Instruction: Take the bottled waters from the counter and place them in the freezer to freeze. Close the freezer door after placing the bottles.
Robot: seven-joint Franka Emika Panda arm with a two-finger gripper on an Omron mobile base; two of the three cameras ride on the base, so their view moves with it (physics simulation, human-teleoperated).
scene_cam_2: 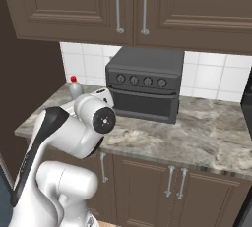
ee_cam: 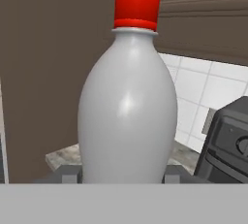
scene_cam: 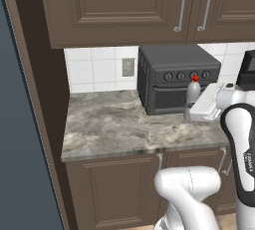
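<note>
Upright, red-capped bottle [ee_cam: 127,106] between fingers [ee_cam: 68,173]

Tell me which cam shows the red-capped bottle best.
Hand view: the red-capped bottle stands upright and close, cap to lower body, between the claw fingertips, which are shut on it. Left base view shows just its cap and shoulder above the white hand, in front of the toaster oven. Right base view shows a small top part behind the arm.

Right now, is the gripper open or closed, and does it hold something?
Gripper: closed on the red-capped bottle, which stands upright between its fingertips, in front of the toaster oven.
</note>
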